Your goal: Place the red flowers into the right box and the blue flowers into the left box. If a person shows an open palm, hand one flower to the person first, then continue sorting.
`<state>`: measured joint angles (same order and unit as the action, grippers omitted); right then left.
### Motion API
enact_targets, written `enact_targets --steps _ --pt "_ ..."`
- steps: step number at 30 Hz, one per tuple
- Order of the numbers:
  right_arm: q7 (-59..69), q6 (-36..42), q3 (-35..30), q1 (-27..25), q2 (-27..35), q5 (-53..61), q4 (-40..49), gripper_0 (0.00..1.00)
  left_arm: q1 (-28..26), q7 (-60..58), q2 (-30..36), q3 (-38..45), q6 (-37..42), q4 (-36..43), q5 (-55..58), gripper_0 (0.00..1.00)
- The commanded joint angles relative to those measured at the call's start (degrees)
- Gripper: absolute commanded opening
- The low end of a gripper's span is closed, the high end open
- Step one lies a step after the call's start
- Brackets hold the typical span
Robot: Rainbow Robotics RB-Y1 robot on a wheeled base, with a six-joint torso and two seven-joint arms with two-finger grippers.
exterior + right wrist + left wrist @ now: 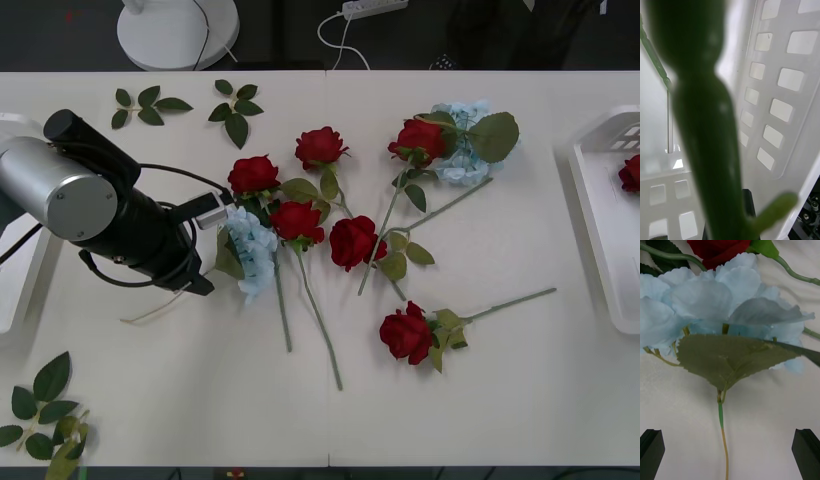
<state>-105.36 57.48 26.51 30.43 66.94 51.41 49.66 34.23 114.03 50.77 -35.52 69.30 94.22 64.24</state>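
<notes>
Several red flowers (pixel 355 242) lie tangled mid-table, with one apart (pixel 405 333) nearer the front. A blue flower (pixel 250 250) rests just ahead of my left gripper (pixel 220 265). In the left wrist view that gripper (pixel 728 453) is open, and the blue flower (pixel 715 296) has its thin stem (pixel 723 435) running between the black fingers, untouched. Another blue flower (pixel 462 150) lies at the back right. The right box (pixel 590 190) holds one red flower (pixel 630 172). My right gripper (pixel 747 213) is over the right box's slotted floor (pixel 790 82), shut on a green stem (pixel 707 131).
The left box (pixel 22 290) sits at the far left, partly behind my left arm. Loose leaf sprigs lie at the back left (pixel 150 103), (pixel 235 108) and the front left corner (pixel 40 405). A white fan base (pixel 178 30) stands beyond the table.
</notes>
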Motion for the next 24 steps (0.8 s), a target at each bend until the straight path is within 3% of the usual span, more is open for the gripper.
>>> enact_targets --steps 1,2,3,5,8,9,10,13,21,22,24 --pt "1.65 -0.53 -0.23 -0.02 -0.23 0.36 -0.62 0.10 2.42 0.22 -4.10 -1.66 -0.75 -2.19 -3.86 1.00" --pt "1.65 -0.53 -0.23 -0.02 -0.14 0.45 -0.62 0.17 2.42 -0.04 -4.37 -2.01 -0.84 -2.46 -4.48 1.00" --pt "1.65 -0.53 -0.23 0.15 -0.14 0.71 -0.62 0.39 2.42 -0.48 -5.07 -2.80 -1.36 -2.63 -5.88 1.00" --pt "1.74 -0.53 -0.41 0.33 -0.05 0.89 -0.62 0.58 2.42 -1.01 -5.60 -3.68 -2.16 -2.90 -8.08 1.00" --pt "2.35 0.00 -1.46 0.51 0.38 2.47 -0.80 0.75 2.42 -1.62 -7.00 -4.12 -2.33 -4.13 -10.19 1.00" --pt "3.41 0.44 -2.69 0.51 0.74 4.40 -1.24 0.87 2.33 -1.89 -7.97 -4.29 -2.86 -5.27 -10.28 1.00" --pt "3.41 0.97 -3.49 0.51 1.09 5.37 -1.41 0.92 2.33 -1.97 -8.67 -4.38 -3.21 -6.15 -10.45 1.00" --pt "3.58 3.34 -6.74 0.59 1.88 8.18 -1.41 1.00 2.33 -2.06 -10.52 -4.38 -3.83 -8.35 -11.68 1.00" --pt "8.86 18.02 -14.65 6.92 2.85 17.32 -1.41 1.00 1.02 -2.50 -13.68 -4.47 -6.02 -10.63 -17.92 1.00" --pt "11.32 20.21 -14.65 8.68 2.85 18.82 -1.41 1.00 1.02 -2.50 -13.68 -4.56 -6.02 -10.63 -18.27 0.90" --pt "16.24 22.85 -14.47 11.05 2.76 21.80 -1.41 1.00 1.02 -2.59 -13.68 -5.26 -6.20 -10.63 -18.80 0.53"
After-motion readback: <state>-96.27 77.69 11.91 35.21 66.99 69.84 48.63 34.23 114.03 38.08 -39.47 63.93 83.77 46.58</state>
